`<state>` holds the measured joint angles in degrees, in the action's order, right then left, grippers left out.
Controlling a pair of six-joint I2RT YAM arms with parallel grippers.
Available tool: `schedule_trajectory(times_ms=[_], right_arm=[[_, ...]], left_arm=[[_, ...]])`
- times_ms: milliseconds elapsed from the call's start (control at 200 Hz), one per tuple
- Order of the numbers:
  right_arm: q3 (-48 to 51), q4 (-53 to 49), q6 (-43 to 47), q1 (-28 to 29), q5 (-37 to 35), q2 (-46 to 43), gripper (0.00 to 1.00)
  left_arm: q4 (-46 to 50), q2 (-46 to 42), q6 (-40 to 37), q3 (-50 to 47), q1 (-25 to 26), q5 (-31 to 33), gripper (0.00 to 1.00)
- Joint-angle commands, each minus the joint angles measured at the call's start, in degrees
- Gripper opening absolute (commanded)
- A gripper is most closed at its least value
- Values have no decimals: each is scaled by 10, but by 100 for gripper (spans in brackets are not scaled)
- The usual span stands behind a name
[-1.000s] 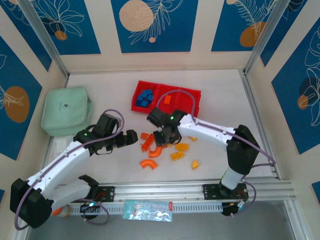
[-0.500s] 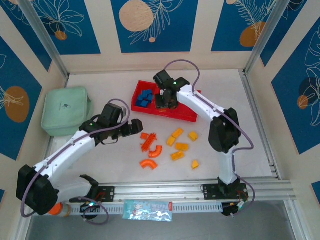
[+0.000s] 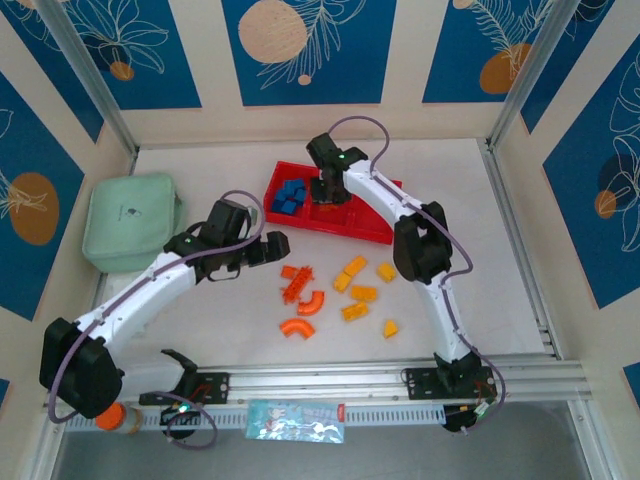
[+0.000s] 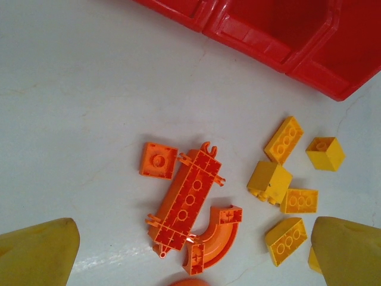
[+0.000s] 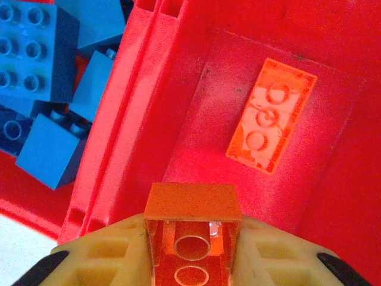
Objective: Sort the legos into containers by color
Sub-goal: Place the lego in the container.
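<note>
Orange brick (image 5: 193, 205) clamped in the right gripper (image 5: 193, 256) could clip the divider (image 5: 137, 119) and join the blue bricks (image 5: 53, 149); left gripper (image 4: 193, 250) gapes empty.

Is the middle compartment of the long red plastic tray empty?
Not empty: the middle compartment holds one flat orange plastic brick on its floor.

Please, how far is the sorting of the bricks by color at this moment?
Done: the blue bricks lie in the left compartment of the red tray, one orange brick in the middle one. In hand: the right gripper holds a second orange brick above it; the left gripper is open over the table. Left: the orange pieces and yellow bricks on the table.
</note>
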<state>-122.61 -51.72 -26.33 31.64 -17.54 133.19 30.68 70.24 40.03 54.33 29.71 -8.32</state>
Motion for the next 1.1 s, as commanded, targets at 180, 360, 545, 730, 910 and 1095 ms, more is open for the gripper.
schedule_trajectory(times_ms=[180,360,545,730,910,1095], right_arm=[[-28,-1,10,-4,18,24,43],[-13,12,12,-4,21,-11,48],[16,23,12,-4,25,-66,49],[82,37,14,-3,37,-143,50],[158,21,12,13,52,-215,54],[265,6,-28,61,42,-289,57]], left_arm=[[-2,0,-6,17,-7,9,99],[2,-3,-7,21,-7,10,99],[8,-10,-7,25,-7,11,99],[13,-22,-6,20,-7,1,99],[28,-46,-5,5,-7,-5,99],[59,-83,-1,-19,-7,-6,99]])
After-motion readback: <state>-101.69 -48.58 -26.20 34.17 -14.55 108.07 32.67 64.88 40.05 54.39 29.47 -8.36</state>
